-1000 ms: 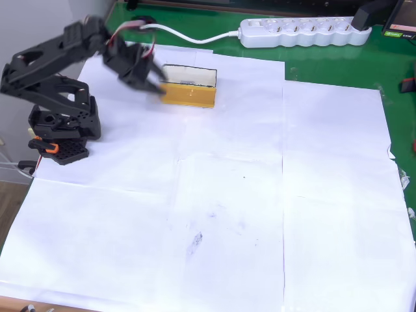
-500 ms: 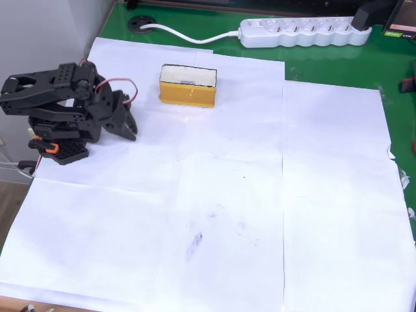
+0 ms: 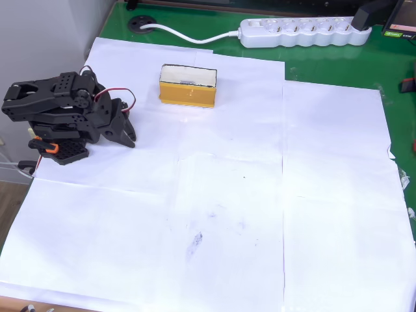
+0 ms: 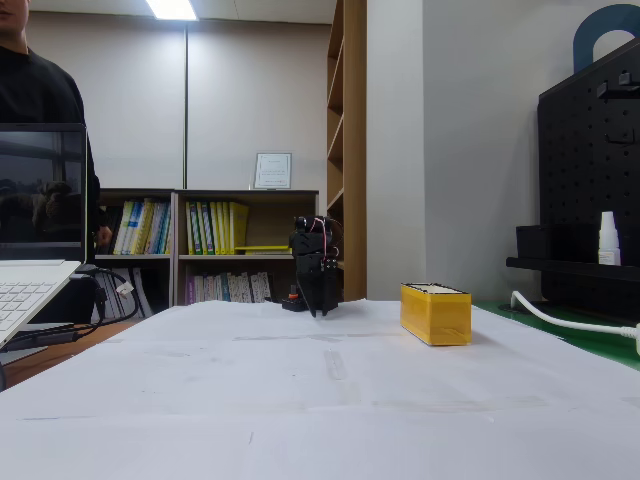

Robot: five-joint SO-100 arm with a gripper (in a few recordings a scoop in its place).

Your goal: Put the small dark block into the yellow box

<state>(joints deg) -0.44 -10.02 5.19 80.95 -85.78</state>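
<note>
White paper-covered table [image 3: 247, 195]; the folded black arm sits at 9 o'clock in the overhead view, its gripper [image 3: 125, 127] angled down near the paper, empty, jaw state indeterminate. Yellow box [image 3: 188, 86] lies at 11 o'clock, apart from the gripper. A small dark mark shows on its cream interior; cannot confirm it is the block.

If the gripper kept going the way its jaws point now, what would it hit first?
In the overhead view the gripper is folded back near the arm's base, tips angled down toward the white paper. It would probably meet the paper just beneath it first. The yellow box lies off that line, though depth is uncertain.
</note>
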